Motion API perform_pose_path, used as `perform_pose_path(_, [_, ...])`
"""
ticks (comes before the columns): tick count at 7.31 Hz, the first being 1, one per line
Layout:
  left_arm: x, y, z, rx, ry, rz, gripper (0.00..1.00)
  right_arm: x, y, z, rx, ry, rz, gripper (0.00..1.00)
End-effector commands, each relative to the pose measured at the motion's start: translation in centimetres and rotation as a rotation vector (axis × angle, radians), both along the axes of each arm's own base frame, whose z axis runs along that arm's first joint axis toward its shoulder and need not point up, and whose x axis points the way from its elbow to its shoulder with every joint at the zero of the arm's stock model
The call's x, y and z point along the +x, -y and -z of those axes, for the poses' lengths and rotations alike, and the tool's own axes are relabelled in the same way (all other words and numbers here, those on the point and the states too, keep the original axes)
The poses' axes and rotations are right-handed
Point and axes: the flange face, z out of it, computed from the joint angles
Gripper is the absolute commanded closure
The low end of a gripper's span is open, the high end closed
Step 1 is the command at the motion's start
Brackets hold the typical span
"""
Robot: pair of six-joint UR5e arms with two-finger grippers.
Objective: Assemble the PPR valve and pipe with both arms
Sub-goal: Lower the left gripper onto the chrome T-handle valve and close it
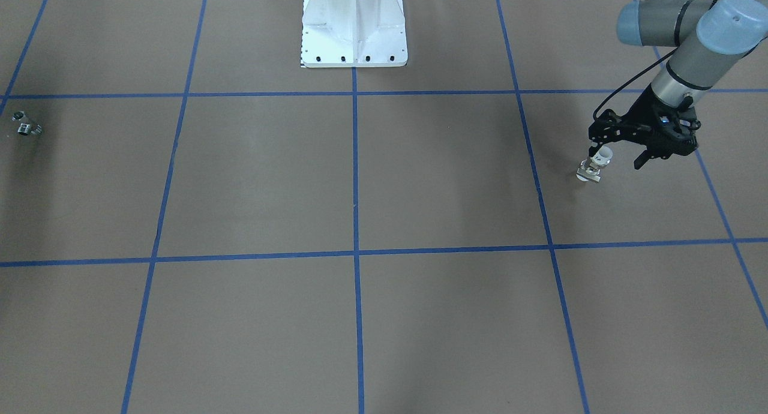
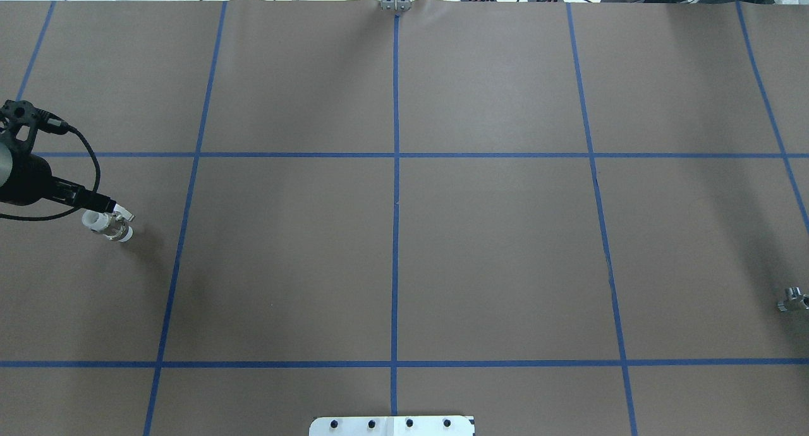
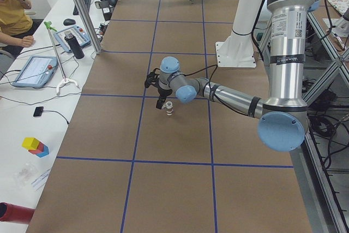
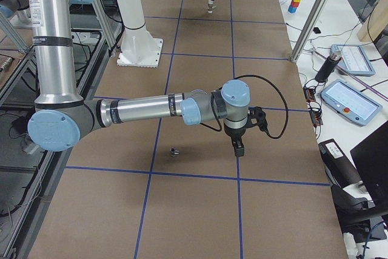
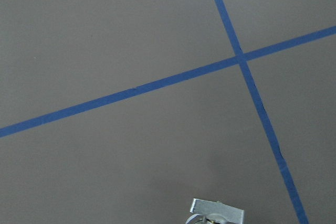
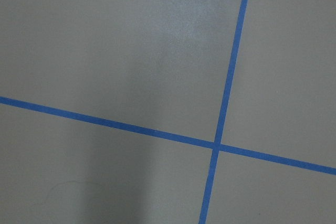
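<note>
The PPR valve (image 1: 595,165) stands upright on the brown table, white collar up and crossbar foot down, near the table's left end (image 2: 109,225) (image 3: 169,108). My left gripper (image 1: 612,152) hangs right over it, with black parts close beside the collar. It is not shut on the valve. The left wrist view shows only the foot (image 5: 216,213) at its bottom edge. The pipe (image 1: 25,126) (image 2: 791,301) lies at the far right end. My right gripper (image 4: 238,148) hovers a short way from the pipe (image 4: 174,150). It shows in the two side views only.
The white robot base (image 1: 354,36) stands at the middle of the robot's edge. Blue tape lines (image 2: 395,202) divide the table into squares. An operators' desk with tablets (image 4: 351,98) and a seated person (image 3: 11,9) runs along the far side.
</note>
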Motion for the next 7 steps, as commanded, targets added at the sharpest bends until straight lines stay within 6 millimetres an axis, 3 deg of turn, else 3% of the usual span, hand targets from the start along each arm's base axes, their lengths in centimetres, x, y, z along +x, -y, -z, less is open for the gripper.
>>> perform_pose_path(1, [2.1, -1.2, -0.6, 0.003, 0.021, -0.035, 0.00, -0.1, 0.0, 0.0, 0.001, 0.000, 0.001, 0.00])
perform_pose_path(4, [2.8, -1.8, -1.6, -0.006, 0.038, -0.052, 0.01, -0.1, 0.0, 0.0, -0.001, 0.000, 0.001, 0.00])
perform_pose_path(7, [2.8, -1.8, -1.7, -0.005, 0.040, -0.054, 0.09, -0.2, 0.0, 0.0, -0.001, 0.000, 0.004, 0.00])
